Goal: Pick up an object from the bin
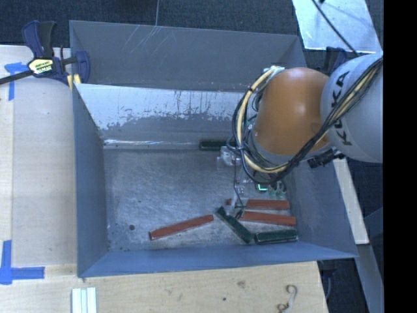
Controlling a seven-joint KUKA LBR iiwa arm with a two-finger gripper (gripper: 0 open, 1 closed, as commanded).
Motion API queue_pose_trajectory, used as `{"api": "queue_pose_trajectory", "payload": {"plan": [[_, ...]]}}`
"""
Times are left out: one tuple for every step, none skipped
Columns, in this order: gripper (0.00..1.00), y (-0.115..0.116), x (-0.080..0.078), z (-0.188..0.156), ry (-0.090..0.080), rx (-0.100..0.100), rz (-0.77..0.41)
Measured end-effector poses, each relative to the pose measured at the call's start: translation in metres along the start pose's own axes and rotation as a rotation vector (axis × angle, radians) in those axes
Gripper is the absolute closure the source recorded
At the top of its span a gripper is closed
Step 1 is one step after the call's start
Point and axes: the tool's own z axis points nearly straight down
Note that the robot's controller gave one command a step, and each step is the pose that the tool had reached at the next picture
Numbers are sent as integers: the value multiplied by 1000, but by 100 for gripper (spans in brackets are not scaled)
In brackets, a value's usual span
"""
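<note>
Orange-capped arm [290, 113]; pincer [240, 199] over red sticks [268, 205], front right; whether apart or together, unclear.

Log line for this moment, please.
gripper: low over heap of red and dark green sticks | place: near-right corner of bin | lone red stick: apart, to its left

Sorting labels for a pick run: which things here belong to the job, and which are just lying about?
Job: pincer; red-brown stick pair nearest it; dark green sticks beside them.
Lying about: lone red-brown stick mid-bin; dark stick by the back wall.
</note>
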Motion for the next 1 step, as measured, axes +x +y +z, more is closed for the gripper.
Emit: {"api": "queue_pose_trajectory", "payload": {"plan": [[0,91,14,91,0,-1,-182]]}}
